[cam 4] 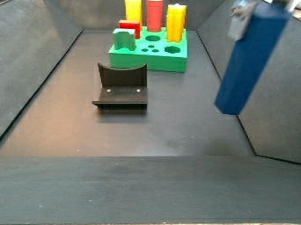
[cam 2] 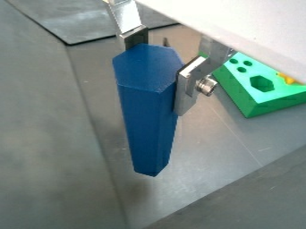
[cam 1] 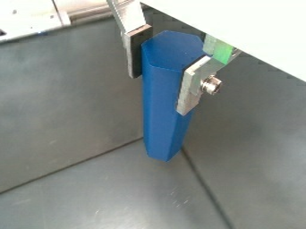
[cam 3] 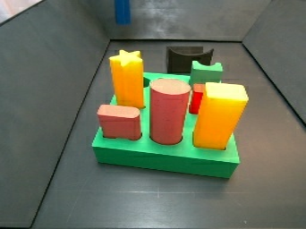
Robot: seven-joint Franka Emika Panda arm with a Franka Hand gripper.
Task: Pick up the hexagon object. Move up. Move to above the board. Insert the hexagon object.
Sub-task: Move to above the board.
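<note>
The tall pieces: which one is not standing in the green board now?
The dark-blue hexagon object. The gripper holds it in the air, away from the board, where the yellow star column, red cylinder and yellow block stand.

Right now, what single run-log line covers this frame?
phase: carrying | gripper: shut on tall dark-blue hexagon object, lifted off floor | flat green board: away from the object, not under it | insert: not yet done
</note>
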